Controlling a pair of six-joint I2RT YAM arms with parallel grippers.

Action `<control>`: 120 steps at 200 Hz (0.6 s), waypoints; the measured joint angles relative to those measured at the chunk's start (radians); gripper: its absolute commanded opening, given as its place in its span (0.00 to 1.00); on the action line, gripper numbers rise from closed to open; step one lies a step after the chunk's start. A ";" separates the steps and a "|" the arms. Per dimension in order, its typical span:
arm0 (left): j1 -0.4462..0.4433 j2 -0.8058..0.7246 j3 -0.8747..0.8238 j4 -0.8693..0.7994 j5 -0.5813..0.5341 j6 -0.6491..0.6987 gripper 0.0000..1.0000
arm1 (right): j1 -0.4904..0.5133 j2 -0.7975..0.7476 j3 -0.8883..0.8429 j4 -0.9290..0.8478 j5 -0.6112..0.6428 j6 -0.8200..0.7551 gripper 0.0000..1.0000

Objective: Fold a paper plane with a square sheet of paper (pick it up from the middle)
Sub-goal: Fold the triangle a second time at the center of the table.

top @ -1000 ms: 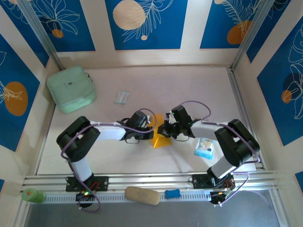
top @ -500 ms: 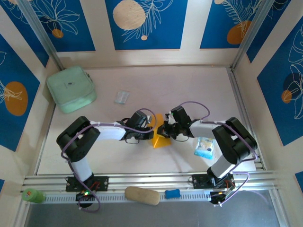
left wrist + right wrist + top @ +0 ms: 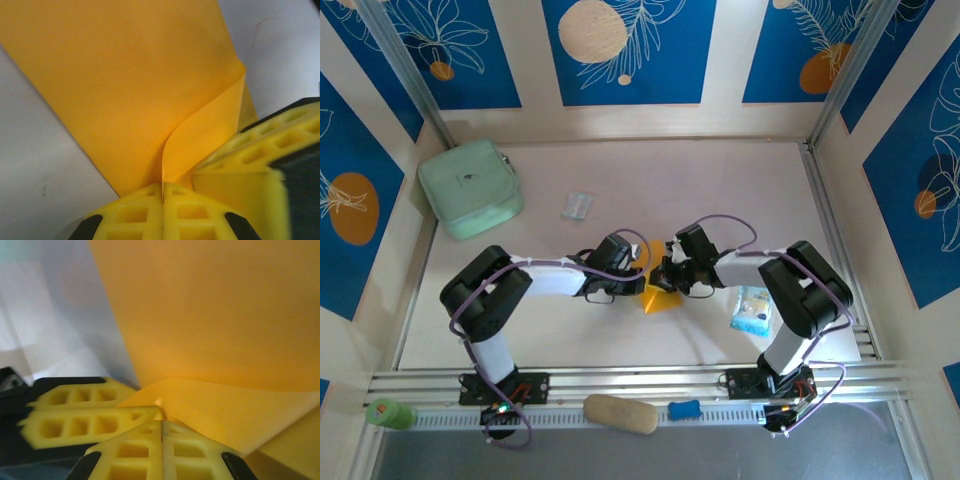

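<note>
One mint pouch (image 3: 470, 188) sits far left, and one clear wrapper (image 3: 577, 205) lies right of it. At the middle of the tabletop (image 3: 720, 190) lies one sheet (image 3: 660, 299), plain orange-yellow, part-folded to a point, with a flap curling up. The left fingers (image 3: 159, 197) and right fingers (image 3: 157, 432) meet there, the left pinched tight on that flap, the right shut against it. One blue-and-white packet (image 3: 752, 310) lies right, its print too small to read.
</note>
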 measured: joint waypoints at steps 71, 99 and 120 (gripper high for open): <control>0.000 0.006 0.005 0.000 0.011 0.000 0.00 | -0.001 -0.023 -0.054 0.031 0.011 0.001 0.03; 0.000 0.006 0.005 0.000 0.011 0.000 0.00 | -0.008 -0.066 -0.049 -0.013 0.015 -0.001 0.04; 0.000 0.006 0.005 0.000 0.011 0.000 0.00 | -0.024 -0.077 -0.016 -0.041 0.016 -0.015 0.04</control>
